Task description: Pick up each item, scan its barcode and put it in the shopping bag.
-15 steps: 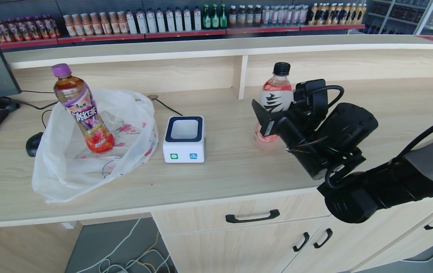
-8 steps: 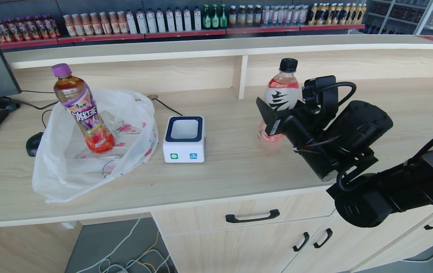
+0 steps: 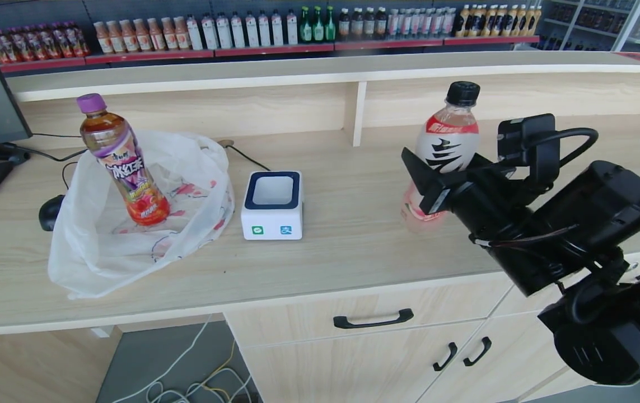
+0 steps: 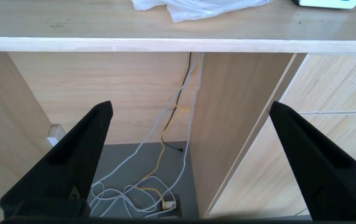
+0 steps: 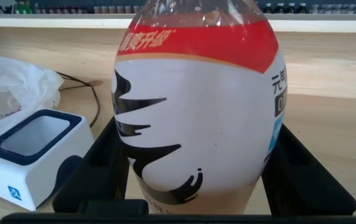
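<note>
Two grippers you should note, right gripper (image 3: 445,173) clamped on the black-capped bottle (image 3: 447,140) right of the scanner (image 3: 272,204), left gripper (image 4: 190,109) spread wide below the counter (image 3: 353,246), tea bottle (image 3: 124,168) standing in the shopping bag (image 3: 101,252).

You have a pale wood bench (image 3: 342,246). On its left part lies a crumpled white bag (image 3: 96,252), with a dark mouse (image 3: 49,212) just beside the bag's left edge. A white scanner (image 3: 272,205) sits just right of the bag, and its cable (image 3: 241,154) runs toward the back.
</note>
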Motion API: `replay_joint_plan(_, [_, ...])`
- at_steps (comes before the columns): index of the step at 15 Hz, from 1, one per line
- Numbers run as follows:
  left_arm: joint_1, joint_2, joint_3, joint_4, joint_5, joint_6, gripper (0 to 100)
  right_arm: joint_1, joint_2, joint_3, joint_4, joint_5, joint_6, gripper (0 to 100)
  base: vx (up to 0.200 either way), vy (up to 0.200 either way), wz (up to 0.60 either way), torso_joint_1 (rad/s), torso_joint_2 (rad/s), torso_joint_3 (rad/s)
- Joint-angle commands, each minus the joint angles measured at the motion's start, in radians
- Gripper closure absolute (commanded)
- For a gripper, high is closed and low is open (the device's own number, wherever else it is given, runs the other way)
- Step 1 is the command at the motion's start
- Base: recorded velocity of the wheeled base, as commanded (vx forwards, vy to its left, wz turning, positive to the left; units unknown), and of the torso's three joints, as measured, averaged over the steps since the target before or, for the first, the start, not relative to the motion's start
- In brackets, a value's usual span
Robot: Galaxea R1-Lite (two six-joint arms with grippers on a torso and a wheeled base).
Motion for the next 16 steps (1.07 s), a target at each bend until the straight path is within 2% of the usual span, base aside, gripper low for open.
replay_joint_plan(1, [0.000, 0.000, 0.000, 0.000, 0.000, 0.000, 0, 0.014, -0.090, 0.066, -0.020, 0.003, -0.018, 100, 0.000, 0.000, 0.00, 0.000, 0.00, 0.000])
replay_joint_plan(3, [0.000, 0.000, 0.000, 0.000, 0.000, 0.001, 0, 0.052, -0.162, 0.163, -0.020, 0.001, -0.029, 100, 0.000, 0.000, 0.00, 0.000, 0.00, 0.000])
replay_joint_plan(8, [0.000, 0.000, 0.000, 0.000, 0.000, 0.001, 0, 0.091, -0.303, 0.437, -0.027, -0.003, -0.099, 100, 0.000, 0.000, 0.00, 0.000, 0.00, 0.000])
replay_joint_plan(10, [0.000, 0.001, 0.000, 0.002, 0.000, 0.000, 0, 0.101, -0.346, 0.509, -0.033, -0.005, -0.135, 100, 0.000, 0.000, 0.00, 0.000, 0.00, 0.000])
replay_joint_plan(14, [0.000, 0.001, 0.000, 0.000, 0.000, 0.000, 0, 0.178, -0.377, 0.552, -0.031, -0.005, -0.215, 100, 0.000, 0.000, 0.00, 0.000, 0.00, 0.000])
replay_joint_plan(15, [0.000, 0.001, 0.000, 0.002, 0.000, 0.001, 0, 0.247, -0.371, 0.552, -0.031, -0.008, -0.245, 100, 0.000, 0.000, 0.00, 0.000, 0.00, 0.000])
replay_joint_plan(16, [0.000, 0.000, 0.000, 0.000, 0.000, 0.000, 0, 0.267, -0.368, 0.548, -0.031, -0.017, -0.265, 100, 0.000, 0.000, 0.00, 0.000, 0.00, 0.000])
